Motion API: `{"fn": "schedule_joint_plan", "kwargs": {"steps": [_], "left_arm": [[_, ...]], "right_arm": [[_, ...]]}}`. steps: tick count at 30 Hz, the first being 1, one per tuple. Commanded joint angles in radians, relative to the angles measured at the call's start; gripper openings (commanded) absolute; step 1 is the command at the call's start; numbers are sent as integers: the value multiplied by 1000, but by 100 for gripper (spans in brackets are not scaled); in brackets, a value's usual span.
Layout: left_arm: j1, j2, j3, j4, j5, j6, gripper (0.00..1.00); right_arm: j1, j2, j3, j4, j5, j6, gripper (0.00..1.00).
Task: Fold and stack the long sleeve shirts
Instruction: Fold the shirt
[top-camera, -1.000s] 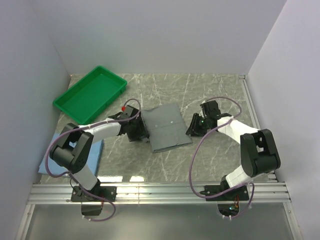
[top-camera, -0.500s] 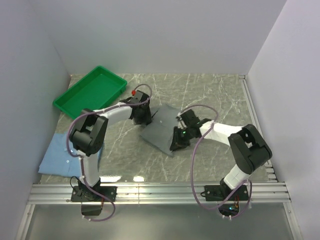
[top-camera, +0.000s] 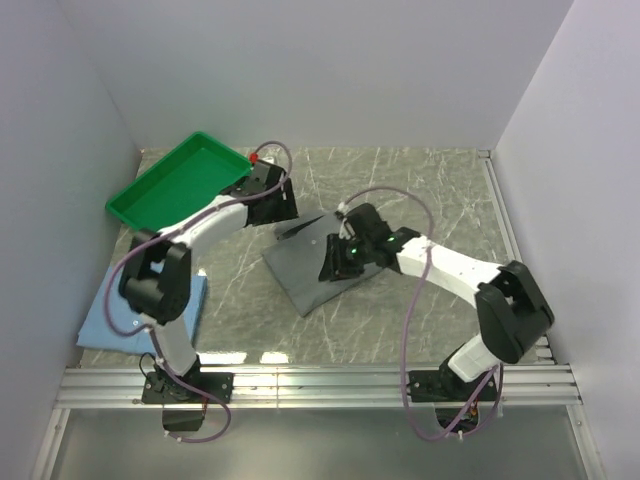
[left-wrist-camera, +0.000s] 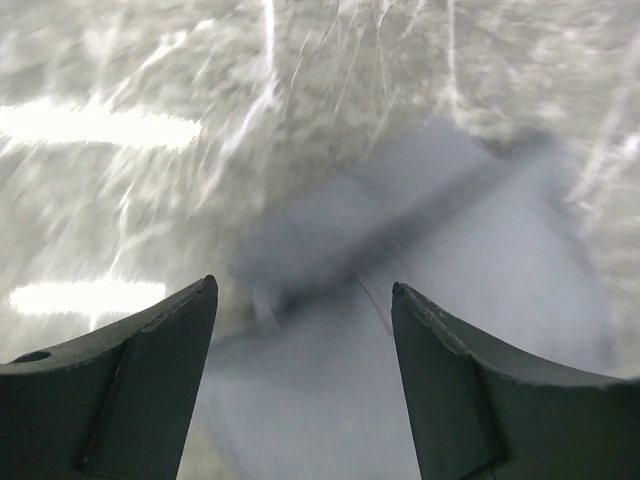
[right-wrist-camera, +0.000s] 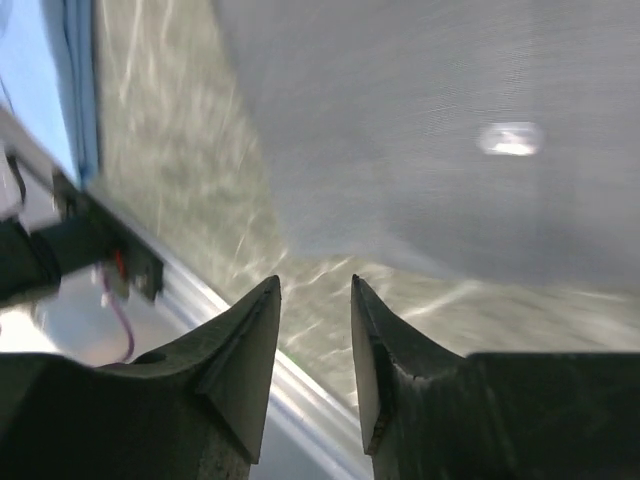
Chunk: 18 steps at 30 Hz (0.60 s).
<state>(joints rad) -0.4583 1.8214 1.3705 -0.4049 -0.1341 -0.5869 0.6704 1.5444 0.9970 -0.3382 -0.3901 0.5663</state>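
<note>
The grey long sleeve shirt (top-camera: 305, 272) lies folded in a tilted rectangle on the marble table; it fills much of the left wrist view (left-wrist-camera: 440, 330) and the right wrist view (right-wrist-camera: 430, 130). My left gripper (top-camera: 284, 208) hovers at its far corner, jaws wide open with nothing between them (left-wrist-camera: 305, 290). My right gripper (top-camera: 332, 260) is over the shirt's middle, jaws a little apart and empty (right-wrist-camera: 315, 285), fingertips past the shirt's edge. The light blue long sleeve shirt (top-camera: 100, 318) lies flat at the near left, partly hidden by the left arm, with its edge in the right wrist view (right-wrist-camera: 40, 90).
A green plastic tray (top-camera: 150, 205) stands at the far left, just beside the left arm's wrist. The aluminium rail (top-camera: 320, 385) runs along the near table edge. White walls close in the left, back and right.
The grey shirt has slid left and turned. My left gripper moved back toward the tray and opened wider. My right gripper moved left onto the shirt.
</note>
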Motion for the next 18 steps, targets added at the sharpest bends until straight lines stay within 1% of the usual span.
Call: {"fn": "schedule_joint_plan", "kwargs": {"steps": [1, 4, 5, 6, 10, 13, 15, 17, 18], "left_arm": [[-2, -183, -80, -5, -16, -73, 76], [-20, -250, -180, -5, 30, -102, 74], [-34, -284, -204, 0, 40, -103, 74], [-43, -298, -247, 1, 53, -113, 73], [-85, -362, -361, 34, 79, -165, 72], [-102, -401, -441, 78, 113, -224, 66], [-103, -404, -484, 97, 125, -263, 61], [-103, -376, -496, 101, 125, -275, 58], [-103, -363, -504, 103, 123, -275, 57]], "right_arm": [[-128, -85, 3, -44, 94, -58, 43], [-227, -110, -41, -30, 41, -59, 43], [-280, -112, -50, -19, 36, -57, 43], [-301, -112, -63, -15, 33, -57, 42], [-359, -92, -80, 5, 36, -42, 41], [-400, -67, -103, 74, -16, 6, 39], [-429, -35, -116, 131, -32, 32, 38], [-443, -1, -123, 169, -38, 53, 37], [-453, 40, -121, 179, -53, 53, 37]]}}
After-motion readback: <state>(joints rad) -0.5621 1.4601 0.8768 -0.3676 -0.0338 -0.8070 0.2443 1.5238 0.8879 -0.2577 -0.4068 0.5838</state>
